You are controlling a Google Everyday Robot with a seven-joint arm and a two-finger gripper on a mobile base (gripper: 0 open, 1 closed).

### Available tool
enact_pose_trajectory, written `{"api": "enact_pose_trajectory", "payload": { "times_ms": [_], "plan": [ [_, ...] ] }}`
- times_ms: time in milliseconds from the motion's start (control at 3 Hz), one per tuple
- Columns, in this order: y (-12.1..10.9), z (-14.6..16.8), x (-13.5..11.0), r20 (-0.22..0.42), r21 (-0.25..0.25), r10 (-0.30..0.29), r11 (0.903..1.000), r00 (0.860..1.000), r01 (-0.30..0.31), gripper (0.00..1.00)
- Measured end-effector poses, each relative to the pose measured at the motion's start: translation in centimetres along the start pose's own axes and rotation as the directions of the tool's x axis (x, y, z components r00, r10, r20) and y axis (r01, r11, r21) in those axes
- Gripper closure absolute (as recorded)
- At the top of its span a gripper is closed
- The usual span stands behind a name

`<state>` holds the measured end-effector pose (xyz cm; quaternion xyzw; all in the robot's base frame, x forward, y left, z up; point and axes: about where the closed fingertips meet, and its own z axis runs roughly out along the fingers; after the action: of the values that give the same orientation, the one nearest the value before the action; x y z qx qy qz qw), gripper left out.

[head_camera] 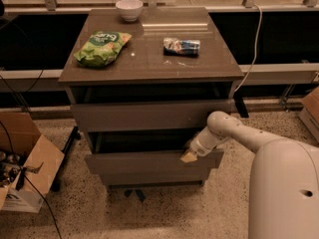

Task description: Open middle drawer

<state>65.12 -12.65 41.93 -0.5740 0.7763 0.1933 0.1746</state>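
The middle drawer is the second of three grey-brown fronts in the cabinet. It stands pulled out toward me, with a strip of its dark interior showing behind the front. My gripper is at the top edge of this drawer's front, near its right end, touching it. My white arm reaches in from the lower right. The upper drawer front sits above and the lowest front is just below, mostly hidden by the middle one.
On the cabinet top lie a green chip bag, a small blue-silver can and a white bowl. An open cardboard box stands on the floor at left. A cable hangs at right. My white body fills the lower right.
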Motion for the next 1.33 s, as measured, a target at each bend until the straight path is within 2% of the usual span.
{"api": "enact_pose_trajectory", "payload": {
  "times_ms": [333,667,1000,1333],
  "plan": [
    [0.0,-0.1,0.0,0.000,0.000,0.000,1.0000,1.000,0.000,0.93],
    [2.7,-0.3,1.1,-0.002,-0.012,0.034,0.9994,0.999,-0.034,1.00],
    [3.9,-0.6,1.6,0.001,-0.015,0.055,0.9984,0.998,-0.055,0.85],
    [6.7,-0.4,2.3,0.006,-0.024,0.123,0.9921,0.992,-0.123,0.61]
  ]
}}
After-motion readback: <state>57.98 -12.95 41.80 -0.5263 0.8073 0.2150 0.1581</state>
